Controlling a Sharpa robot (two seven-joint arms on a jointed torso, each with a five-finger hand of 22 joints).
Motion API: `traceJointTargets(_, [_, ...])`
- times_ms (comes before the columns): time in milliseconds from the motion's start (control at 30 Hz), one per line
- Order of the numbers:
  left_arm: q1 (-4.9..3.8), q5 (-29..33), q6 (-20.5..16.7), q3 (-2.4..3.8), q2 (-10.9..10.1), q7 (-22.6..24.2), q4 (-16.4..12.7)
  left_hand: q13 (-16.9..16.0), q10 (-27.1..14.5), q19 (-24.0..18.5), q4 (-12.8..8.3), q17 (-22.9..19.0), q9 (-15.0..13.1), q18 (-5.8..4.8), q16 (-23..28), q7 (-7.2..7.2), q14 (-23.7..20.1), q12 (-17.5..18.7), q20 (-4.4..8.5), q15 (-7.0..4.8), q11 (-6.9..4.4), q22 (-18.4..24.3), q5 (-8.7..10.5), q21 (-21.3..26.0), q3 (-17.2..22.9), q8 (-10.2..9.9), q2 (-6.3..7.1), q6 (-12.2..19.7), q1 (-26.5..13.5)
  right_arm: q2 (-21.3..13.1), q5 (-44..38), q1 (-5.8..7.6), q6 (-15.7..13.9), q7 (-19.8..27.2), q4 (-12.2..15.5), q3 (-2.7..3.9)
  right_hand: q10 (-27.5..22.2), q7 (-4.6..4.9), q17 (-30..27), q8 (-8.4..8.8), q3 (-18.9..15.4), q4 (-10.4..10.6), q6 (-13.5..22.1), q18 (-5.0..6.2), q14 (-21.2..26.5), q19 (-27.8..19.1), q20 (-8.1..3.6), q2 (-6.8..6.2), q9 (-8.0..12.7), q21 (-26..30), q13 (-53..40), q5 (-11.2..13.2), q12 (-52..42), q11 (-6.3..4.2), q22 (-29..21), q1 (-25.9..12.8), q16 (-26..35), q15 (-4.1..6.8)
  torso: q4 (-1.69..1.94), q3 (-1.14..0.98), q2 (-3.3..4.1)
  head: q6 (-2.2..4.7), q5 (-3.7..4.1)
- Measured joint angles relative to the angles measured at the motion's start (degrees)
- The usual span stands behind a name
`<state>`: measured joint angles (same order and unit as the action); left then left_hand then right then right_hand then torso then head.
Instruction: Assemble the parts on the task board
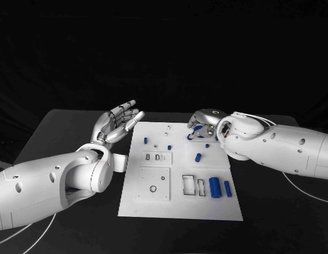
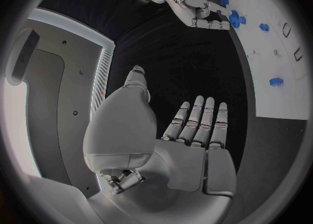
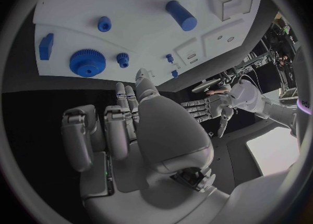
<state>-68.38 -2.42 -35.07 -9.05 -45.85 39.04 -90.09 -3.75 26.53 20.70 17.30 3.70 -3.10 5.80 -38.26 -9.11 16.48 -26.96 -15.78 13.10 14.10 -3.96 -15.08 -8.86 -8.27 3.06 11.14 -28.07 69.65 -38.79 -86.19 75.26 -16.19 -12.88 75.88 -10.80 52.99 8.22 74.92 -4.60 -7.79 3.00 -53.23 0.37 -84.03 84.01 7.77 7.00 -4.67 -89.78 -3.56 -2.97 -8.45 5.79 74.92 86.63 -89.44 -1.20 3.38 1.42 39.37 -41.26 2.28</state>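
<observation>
The white task board (image 1: 181,203) lies in the middle of the black table. A blue gear (image 3: 87,62) rests near the board's far right corner, with small blue pegs (image 3: 122,59) around it. My right hand (image 1: 203,123) hovers just above the gear (image 1: 197,132), fingers half bent, holding nothing; the gear lies apart from the fingertips (image 3: 122,89). My left hand (image 1: 119,121) is raised beside the board's far left corner, palm flat and fingers (image 2: 200,122) straight and spread, empty. A thick blue cylinder (image 1: 215,187) and a blue bar (image 1: 228,188) lie at the board's near right.
Raised white frames and slots (image 1: 193,185) stand on the board's near half, with a square plate (image 1: 154,183) to their left. A loose blue peg (image 1: 198,156) lies mid-board. White cables (image 1: 317,194) trail over the table on the right.
</observation>
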Motion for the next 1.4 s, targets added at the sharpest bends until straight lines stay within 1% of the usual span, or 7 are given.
traceJointTargets(33, [-0.01,0.0,0.0,0.0,0.0,0.0,0.0,0.0,0.0,0.0,0.0,0.0,0.0,0.0,0.0,0.0,0.0,0.0,0.0,0.0,0.0,0.0,0.0,0.0,0.0,0.0,0.0,0.0,0.0,0.1,-0.1,-0.05,0.2,-0.3,-0.1,0.0,0.0,0.0,0.0,0.09,0.2,-0.2,0.0,0.0,0.0,0.0,0.0,-0.18,0.1,0.0,0.0,0.0,0.3,0.0,0.0,0.2,-0.2,0.0,-0.01,0.02,-0.02,-0.05,-0.03])
traceJointTargets(200, [-0.08,0.0,0.0,0.0,-0.1,0.0,-0.1,0.0,0.0,-0.4,0.0,0.0,0.0,0.0,0.0,-0.19,0.0,0.0,0.0,0.0,0.0,0.1,0.0,0.0,0.0,0.0,0.0,-0.2,0.0,0.6,-0.6,-0.5,1.4,-1.6,-0.9,0.0,0.0,0.0,0.0,0.09,0.5,-0.5,0.0,0.0,0.0,0.0,0.0,0.29,0.2,0.0,0.0,0.0,0.6,0.0,0.0,0.8,-0.3,0.0,-0.02,0.03,-0.15,-0.31,-0.05])
traceJointTargets(567, [-0.16,-0.1,0.0,0.02,-0.2,0.0,-0.2,0.0,0.0,-0.4,0.0,0.0,0.0,0.01,0.0,-0.19,0.0,0.0,0.0,0.0,0.0,0.1,0.0,0.0,0.0,0.0,0.0,-0.2,0.0,2.1,-1.1,-1.36,2.7,-3.1,-2.8,-0.01,0.0,0.0,0.0,0.31,0.9,-0.1,0.0,0.0,0.0,0.0,0.01,0.78,0.2,0.0,0.0,0.0,0.8,0.0,0.0,1.3,-0.3,0.0,-0.01,0.04,-0.32,-0.85,-0.09])
traceJointTargets(1033, [-0.18,-0.1,0.0,0.02,-0.3,0.0,-0.2,0.0,0.0,-0.4,0.0,0.0,0.0,0.0,0.0,0.01,0.0,0.0,0.01,0.0,0.0,0.1,-0.01,0.0,0.0,0.0,0.0,-0.4,0.0,3.7,-1.3,-1.69,3.1,-3.2,-4.2,-0.01,1.4,-0.53,0.0,0.31,1.3,0.4,-0.5,0.01,0.0,0.0,0.01,1.12,0.3,0.0,0.0,0.0,1.2,-0.27,0.0,1.6,-0.2,0.0,0.01,0.1,-0.46,-1.51,-0.4])
traceJointTargets(1200, [-0.2,-0.1,-0.1,0.03,-0.3,0.0,-0.2,0.0,0.0,-0.4,0.0,0.0,0.0,0.01,0.0,0.01,0.0,0.0,0.0,0.0,0.0,0.1,-0.01,0.0,0.0,0.0,0.0,-0.4,0.0,4.3,-1.3,-1.73,3.2,-3.2,-4.8,0.0,2.2,-0.8,0.0,0.31,1.9,0.4,-0.8,0.0,0.0,0.0,0.01,1.79,0.4,0.0,0.0,0.0,1.4,-0.66,0.0,2.3,-0.2,0.0,0.02,0.14,-0.52,-1.63,-0.5])
traceJointTargets(1267, [-0.22,-0.1,-0.1,0.03,-0.4,0.0,-0.2,0.0,0.0,-0.4,0.0,0.0,0.0,0.01,0.0,0.01,0.0,0.0,0.0,0.0,0.0,0.1,-0.01,0.0,0.0,0.0,0.0,-0.4,0.0,4.4,-1.4,-1.77,3.3,-3.2,-5.0,0.0,2.4,-0.81,0.0,0.31,2.0,0.4,-0.8,0.01,0.0,0.0,0.01,1.8,0.4,0.0,0.0,0.0,1.5,-0.52,0.0,2.3,-0.2,-0.01,0.02,0.14,-0.52,-1.71,-0.5])
traceJointTargets(1400, [-0.26,-0.1,-0.1,0.03,-0.4,0.0,-0.2,0.0,0.0,-0.4,0.0,0.0,0.0,0.01,0.0,0.01,0.0,0.0,0.0,0.0,0.0,0.1,-0.04,0.0,0.0,0.0,0.0,-0.4,0.0,4.8,-1.4,-1.89,3.6,-3.3,-5.4,0.0,2.6,-0.81,0.0,0.31,2.2,0.6,-0.8,0.01,0.0,0.0,-0.41,2.05,0.4,0.0,0.0,0.0,1.5,-0.72,0.0,2.5,-0.2,0.0,0.02,0.18,-0.55,-1.8,-0.43])
